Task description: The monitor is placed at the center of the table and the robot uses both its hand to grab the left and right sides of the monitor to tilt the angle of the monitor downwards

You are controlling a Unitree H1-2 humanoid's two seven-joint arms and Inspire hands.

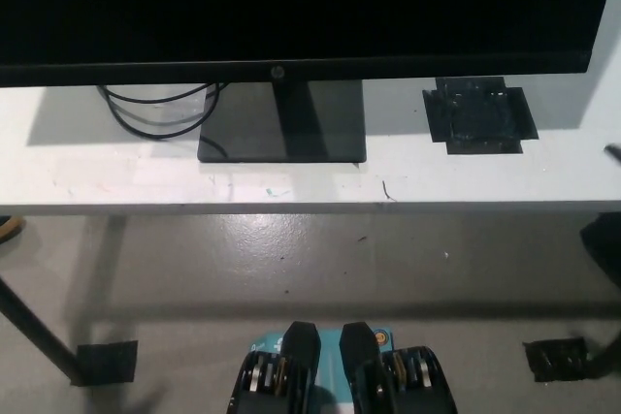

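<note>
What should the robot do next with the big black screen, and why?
Probably raise both hands up to the left and right edges of the monitor. Neither hand is clearly in view, and nothing touches the screen. It stands on its base on the white table, so no tilting can begin until it is gripped.

The right hand (605, 247) shows only as a dark fingertip.
</note>
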